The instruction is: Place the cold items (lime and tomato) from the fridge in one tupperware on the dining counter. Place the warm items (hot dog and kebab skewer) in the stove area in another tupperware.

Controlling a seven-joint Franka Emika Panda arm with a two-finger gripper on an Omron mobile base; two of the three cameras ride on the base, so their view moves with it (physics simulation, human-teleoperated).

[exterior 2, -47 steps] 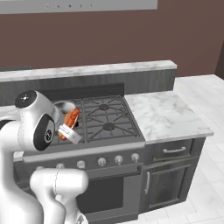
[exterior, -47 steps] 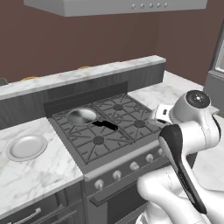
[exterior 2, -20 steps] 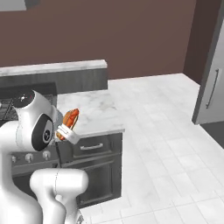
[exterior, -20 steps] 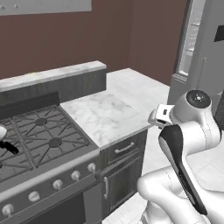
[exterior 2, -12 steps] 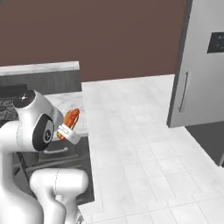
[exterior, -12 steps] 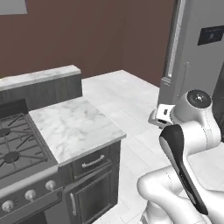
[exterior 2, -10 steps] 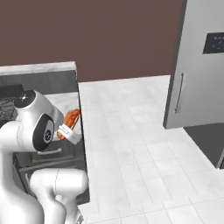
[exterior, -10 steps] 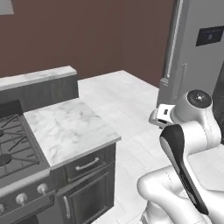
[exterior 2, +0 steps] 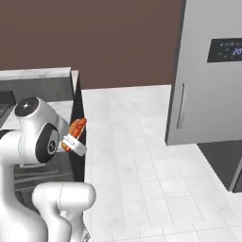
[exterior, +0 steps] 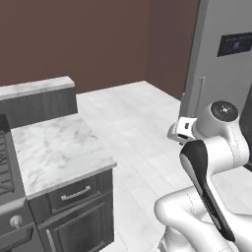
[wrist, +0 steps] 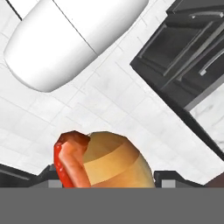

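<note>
The hot dog (wrist: 103,159) is in the hand (exterior 2: 72,137) rn, sausage and bun sitting bottom centre of the hand view w/ the dark fingers (wrist: 168,176) showing either side of it. In the right base view it's the orange-red bit left of centre, tucked close against the arm's white body. So the jaws are closed round the bun, held fairly wide bc the bun is fat. Looks like a solid hold as far as I can see.

Around it: marble counter (exterior: 51,147) w/ dark drawers under it sits in the lower left of the left base view, a sliver of the stove (exterior: 6,162) at the far left edge. Big steel fridge (exterior 2: 208,71) fills the right side of the right base view, door open. Lots of white tile floor (exterior 2: 137,142) in between.

Progress-wise, imo early-ish. One warm item is picked up but not boxed yet. No tupperware anywhere in these shots, so can't tell what's already in one, if anything. Kebab skewer, lime and tomato aren't on show either, and I'd guess the cold stuff hasn't been fetched. Left to do: drop this in a tub, then prob the other three.
</note>
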